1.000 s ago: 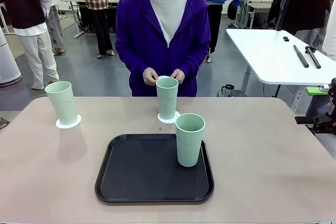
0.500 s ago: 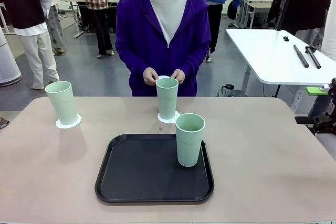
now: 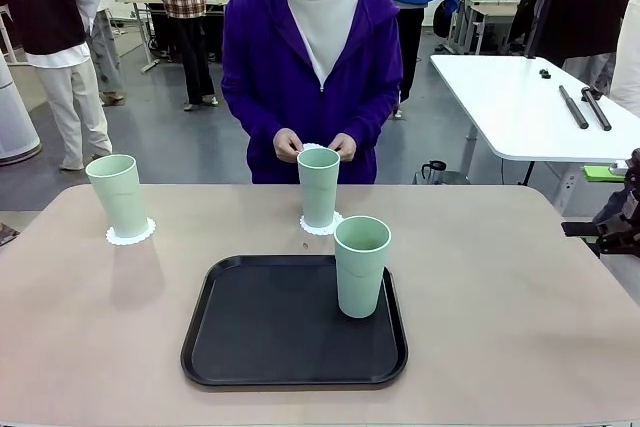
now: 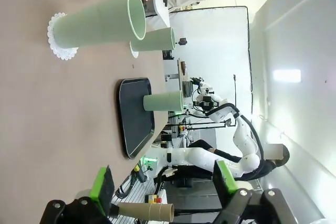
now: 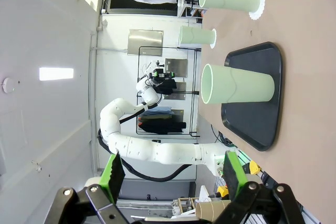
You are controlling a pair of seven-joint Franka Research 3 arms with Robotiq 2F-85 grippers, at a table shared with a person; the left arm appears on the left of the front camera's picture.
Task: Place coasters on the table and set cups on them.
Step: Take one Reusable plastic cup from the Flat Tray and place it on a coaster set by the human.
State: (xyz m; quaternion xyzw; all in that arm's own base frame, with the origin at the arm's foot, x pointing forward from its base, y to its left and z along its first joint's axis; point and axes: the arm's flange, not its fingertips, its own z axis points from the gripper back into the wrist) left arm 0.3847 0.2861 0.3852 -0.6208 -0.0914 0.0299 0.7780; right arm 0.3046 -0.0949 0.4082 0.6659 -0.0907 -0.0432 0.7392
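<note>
Coaster (image 3: 312,147) pinched between the person's two hands (image 3: 288,144), held waist-high.

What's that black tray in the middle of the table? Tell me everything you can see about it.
The tray is black, a rounded square with a low raised rim, and it looks like matte plastic. It lies flat on the beige table, near the middle and toward the robot's edge. One pale green cup stands upright on its right side, toward the far corner, with no coaster visible beneath it. Only the cup and the table touch it.
</note>
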